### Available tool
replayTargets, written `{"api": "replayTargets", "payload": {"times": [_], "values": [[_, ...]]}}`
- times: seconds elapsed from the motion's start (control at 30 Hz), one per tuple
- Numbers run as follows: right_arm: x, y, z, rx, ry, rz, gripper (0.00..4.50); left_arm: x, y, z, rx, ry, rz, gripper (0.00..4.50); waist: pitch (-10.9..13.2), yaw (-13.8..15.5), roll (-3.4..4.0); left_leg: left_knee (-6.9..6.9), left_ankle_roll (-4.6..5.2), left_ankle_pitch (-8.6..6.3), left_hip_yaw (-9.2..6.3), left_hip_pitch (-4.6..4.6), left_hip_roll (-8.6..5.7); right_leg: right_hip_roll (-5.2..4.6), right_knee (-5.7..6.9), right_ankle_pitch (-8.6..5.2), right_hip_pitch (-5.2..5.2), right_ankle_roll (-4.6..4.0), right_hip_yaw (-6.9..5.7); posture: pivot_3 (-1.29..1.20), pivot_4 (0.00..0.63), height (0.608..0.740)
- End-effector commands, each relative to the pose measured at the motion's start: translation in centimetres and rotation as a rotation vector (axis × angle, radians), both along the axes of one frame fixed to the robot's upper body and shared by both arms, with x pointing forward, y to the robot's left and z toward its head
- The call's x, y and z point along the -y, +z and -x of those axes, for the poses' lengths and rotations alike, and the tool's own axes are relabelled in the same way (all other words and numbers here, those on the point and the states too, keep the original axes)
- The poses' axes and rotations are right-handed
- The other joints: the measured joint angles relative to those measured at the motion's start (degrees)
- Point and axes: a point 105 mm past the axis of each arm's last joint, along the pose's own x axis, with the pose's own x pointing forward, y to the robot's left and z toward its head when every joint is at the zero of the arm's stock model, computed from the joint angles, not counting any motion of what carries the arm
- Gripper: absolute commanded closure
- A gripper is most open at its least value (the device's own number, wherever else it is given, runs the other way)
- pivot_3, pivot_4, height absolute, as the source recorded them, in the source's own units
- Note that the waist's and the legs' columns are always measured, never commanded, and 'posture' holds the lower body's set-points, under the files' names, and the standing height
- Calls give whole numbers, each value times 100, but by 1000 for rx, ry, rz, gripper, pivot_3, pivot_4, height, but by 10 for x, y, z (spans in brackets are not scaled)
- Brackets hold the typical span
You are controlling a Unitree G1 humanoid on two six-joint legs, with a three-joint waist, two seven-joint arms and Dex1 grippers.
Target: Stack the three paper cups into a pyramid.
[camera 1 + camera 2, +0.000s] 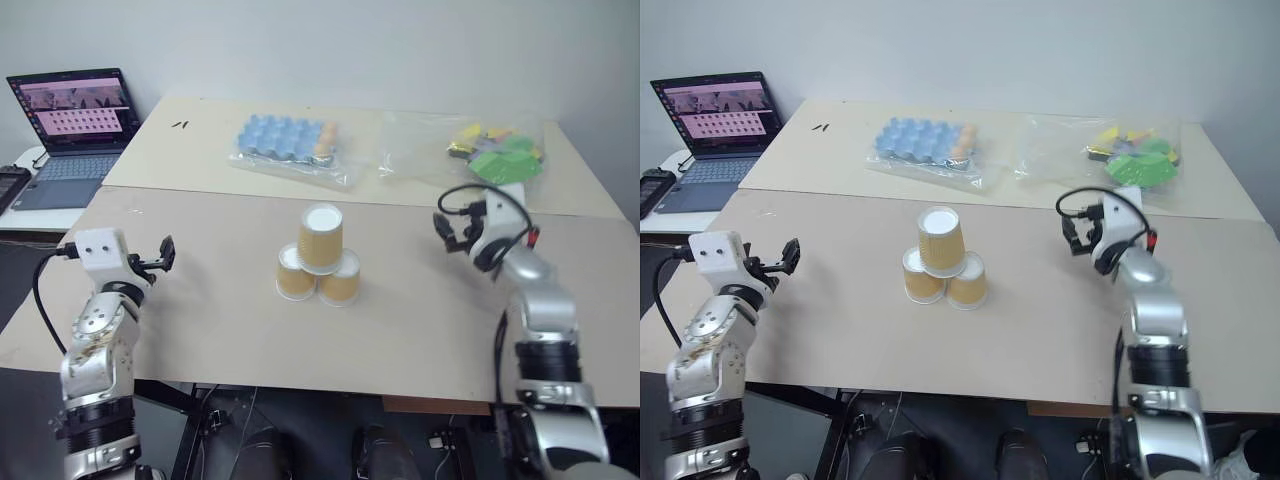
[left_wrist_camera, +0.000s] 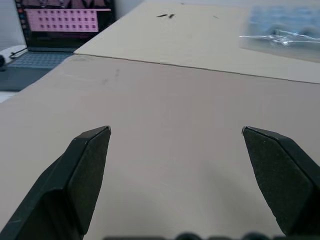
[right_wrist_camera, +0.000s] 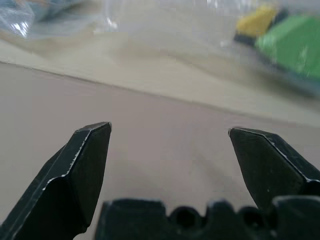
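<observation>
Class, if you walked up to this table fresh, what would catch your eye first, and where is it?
The pyramid of three paper cups stands mid-table: two side by side, one on top. To either side hang the left pincer and right pincer, both open and empty. Behind, a blue tray lies in plastic.

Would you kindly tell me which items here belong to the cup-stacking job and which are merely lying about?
Part of the job:
- three paper cups, standing as a pyramid on the table

Lying about:
- laptop
- blue tray in plastic wrap
- bag of green and yellow pieces
</observation>
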Motion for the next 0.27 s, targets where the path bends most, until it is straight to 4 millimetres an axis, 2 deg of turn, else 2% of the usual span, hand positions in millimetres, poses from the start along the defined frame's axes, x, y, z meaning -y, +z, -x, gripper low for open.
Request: {"api": "replayTargets", "payload": {"times": [0.03,0.27], "values": [[31,12,5,132,-147,-20,54,-9,14,-7,88,73,-39,0,0,7,0,0,0,0,0,1,0,0,0,0,1,0,-1,0,150,733],[43,1,8,143,-225,-16,54,-14,20,-14,142,111,-61,0,0,-52,0,-2,0,0,0,6,3,2,2,0,0,0,1,0,150,733]]}}
